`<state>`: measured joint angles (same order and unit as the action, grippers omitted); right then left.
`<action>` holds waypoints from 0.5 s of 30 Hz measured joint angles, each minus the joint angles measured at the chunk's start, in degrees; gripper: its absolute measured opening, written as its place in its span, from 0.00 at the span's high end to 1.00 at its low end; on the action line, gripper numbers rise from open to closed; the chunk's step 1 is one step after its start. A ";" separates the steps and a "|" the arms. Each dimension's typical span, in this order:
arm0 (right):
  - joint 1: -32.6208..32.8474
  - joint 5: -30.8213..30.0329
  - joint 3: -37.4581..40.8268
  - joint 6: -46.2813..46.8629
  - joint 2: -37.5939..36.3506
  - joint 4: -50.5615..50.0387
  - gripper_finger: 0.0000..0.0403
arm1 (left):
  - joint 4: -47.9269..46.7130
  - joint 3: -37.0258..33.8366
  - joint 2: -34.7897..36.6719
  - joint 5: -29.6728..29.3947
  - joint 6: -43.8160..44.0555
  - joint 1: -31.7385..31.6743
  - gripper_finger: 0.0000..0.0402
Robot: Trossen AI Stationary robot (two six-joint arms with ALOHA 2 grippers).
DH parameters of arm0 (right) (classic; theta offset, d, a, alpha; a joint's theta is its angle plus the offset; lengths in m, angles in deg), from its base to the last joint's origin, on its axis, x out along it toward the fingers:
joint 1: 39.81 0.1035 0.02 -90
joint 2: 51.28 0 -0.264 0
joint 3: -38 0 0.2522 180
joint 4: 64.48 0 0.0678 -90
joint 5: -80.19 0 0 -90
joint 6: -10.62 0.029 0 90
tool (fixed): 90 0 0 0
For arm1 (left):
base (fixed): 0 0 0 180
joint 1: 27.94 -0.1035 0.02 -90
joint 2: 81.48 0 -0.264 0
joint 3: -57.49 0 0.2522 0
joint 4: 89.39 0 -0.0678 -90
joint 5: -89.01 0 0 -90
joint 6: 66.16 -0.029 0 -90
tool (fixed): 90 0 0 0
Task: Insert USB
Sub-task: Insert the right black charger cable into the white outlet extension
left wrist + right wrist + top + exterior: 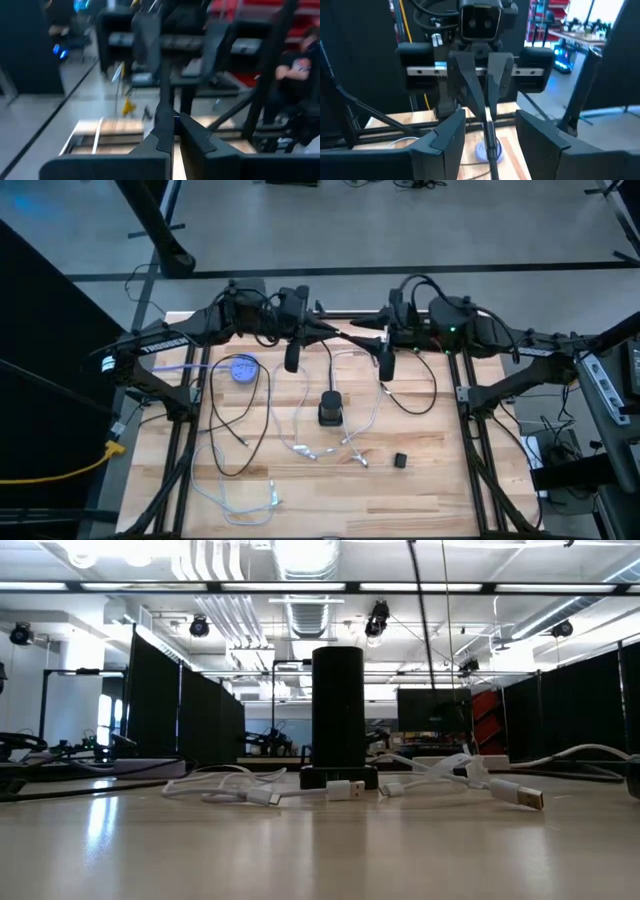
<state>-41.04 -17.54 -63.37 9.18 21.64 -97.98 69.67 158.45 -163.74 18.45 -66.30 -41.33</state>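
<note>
Wooden table (420,500), both arms moving above the table, cables loose

Left to right: left gripper (292,360) with fingers pressed together, holding a thin black piece, raised over the back of the table; blue disc (243,368) just beside it; black charging block (331,409) upright at centre among white USB cables (300,442); right gripper (385,365) fingers apart and empty; small black piece (400,461) lying alone on the right

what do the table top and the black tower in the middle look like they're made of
Table top: pale wood in joined strips, visible grain and seams, slight sheen in the low view. Black tower: probably smooth plastic, satin, uniformly dark; metal can't be ruled out.
</note>
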 joint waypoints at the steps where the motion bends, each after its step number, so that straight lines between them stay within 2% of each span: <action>1: 0.30 0.00 0.00 -1.04 0.25 0.85 0.62 | 1.27 0.00 0.08 0.09 -0.30 0.15 1.00; 6: 1.23 0.05 0.02 -3.98 1.03 4.31 0.63 | 4.92 -0.04 0.94 0.08 -2.83 0.89 1.00; 15: 1.37 0.04 0.04 -7.48 1.03 8.36 0.66 | 9.74 -0.04 1.49 0.18 -2.37 2.14 1.00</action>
<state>-39.67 -17.49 -63.33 1.70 22.67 -89.62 79.41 158.40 -162.26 18.63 -68.67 -39.18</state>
